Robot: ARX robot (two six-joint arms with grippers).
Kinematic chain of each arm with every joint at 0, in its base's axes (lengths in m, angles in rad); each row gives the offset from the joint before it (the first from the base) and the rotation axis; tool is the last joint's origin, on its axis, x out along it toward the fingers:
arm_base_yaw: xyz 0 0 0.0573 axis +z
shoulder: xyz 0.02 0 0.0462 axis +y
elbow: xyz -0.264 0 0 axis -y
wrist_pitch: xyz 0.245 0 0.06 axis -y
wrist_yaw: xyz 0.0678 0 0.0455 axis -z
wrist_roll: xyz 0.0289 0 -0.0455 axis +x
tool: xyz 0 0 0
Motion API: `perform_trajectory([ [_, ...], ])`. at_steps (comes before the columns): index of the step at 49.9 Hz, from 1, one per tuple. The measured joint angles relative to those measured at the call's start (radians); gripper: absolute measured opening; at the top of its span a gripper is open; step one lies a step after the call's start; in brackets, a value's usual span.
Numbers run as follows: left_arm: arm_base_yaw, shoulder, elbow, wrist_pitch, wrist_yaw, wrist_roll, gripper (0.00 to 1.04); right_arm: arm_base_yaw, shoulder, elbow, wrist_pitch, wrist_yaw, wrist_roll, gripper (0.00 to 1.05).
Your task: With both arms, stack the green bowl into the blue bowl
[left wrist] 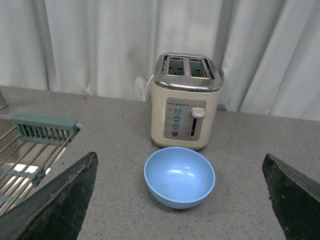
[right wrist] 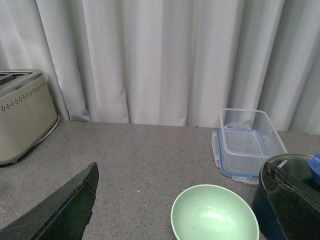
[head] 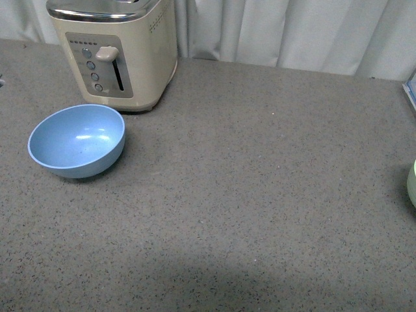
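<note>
The blue bowl [head: 77, 140] stands upright on the grey counter at the left, just in front of the cream toaster. It also shows in the left wrist view [left wrist: 179, 176], ahead of my open, empty left gripper [left wrist: 180, 220] and between its two black fingers [left wrist: 55, 202]. The green bowl [right wrist: 215, 212] stands upright between the fingers of my open, empty right gripper [right wrist: 185, 225]. In the front view only a sliver of the green bowl [head: 412, 184] shows at the right edge. Neither arm shows in the front view.
A cream toaster [head: 117, 49] stands at the back left, also in the left wrist view [left wrist: 186, 100]. A metal dish rack [left wrist: 30, 150] lies left of it. A clear lidded box [right wrist: 247, 142] and a dark round pot [right wrist: 295, 175] sit beside the green bowl. Curtains hang behind.
</note>
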Motion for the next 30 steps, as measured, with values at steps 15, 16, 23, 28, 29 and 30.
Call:
perform_trajectory([
  [15,0.0,0.0,0.0,0.0,0.0,0.0,0.98,0.0,0.0,0.0,0.0,0.0,0.0,0.96],
  [16,0.0,0.0,0.0,0.0,0.0,0.0,0.98,0.0,0.0,0.0,0.0,0.0,0.0,0.96],
  [23,0.0,0.0,0.0,0.0,0.0,0.0,0.98,0.0,0.0,0.0,0.0,0.0,0.0,0.96],
  [28,0.0,0.0,0.0,0.0,0.0,0.0,0.98,0.0,0.0,0.0,0.0,0.0,0.0,0.96],
  [29,0.0,0.0,0.0,0.0,0.0,0.0,0.98,0.0,0.0,0.0,0.0,0.0,0.0,0.96],
  [30,0.0,0.0,0.0,0.0,0.0,0.0,0.98,0.0,0.0,0.0,0.0,0.0,0.0,0.96],
])
